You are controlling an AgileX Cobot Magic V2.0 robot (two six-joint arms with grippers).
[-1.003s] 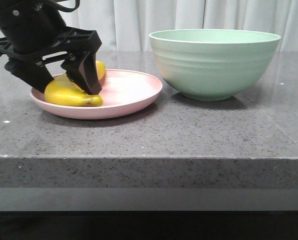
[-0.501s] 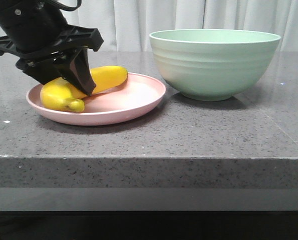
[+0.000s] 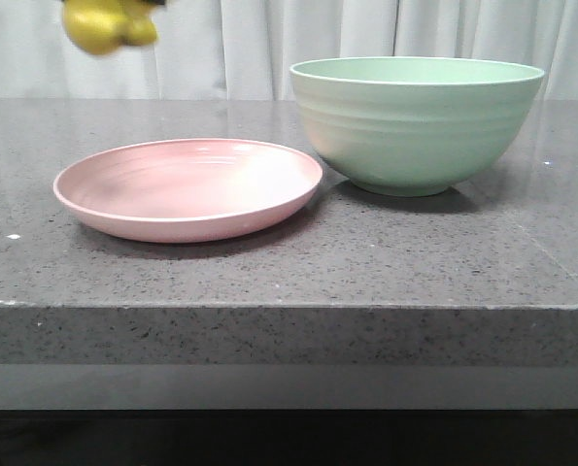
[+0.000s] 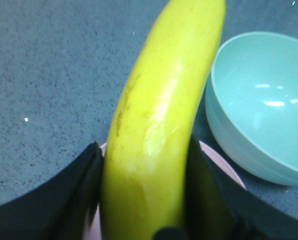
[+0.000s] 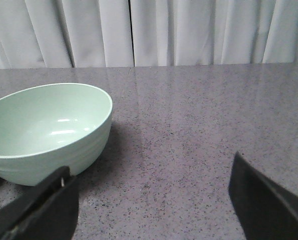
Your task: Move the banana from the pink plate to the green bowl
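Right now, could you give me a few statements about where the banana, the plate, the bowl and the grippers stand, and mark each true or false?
1. The banana lies on the pink plate. False: it is lifted clear, high above the plate's left side in the front view.
2. The left gripper is shut on the banana. True.
3. The green bowl holds nothing. True, as far as its visible inside shows.
4. The right gripper holds the bowl. False: its fingers are spread wide with nothing between them.
5. The plate has nothing on it. True.
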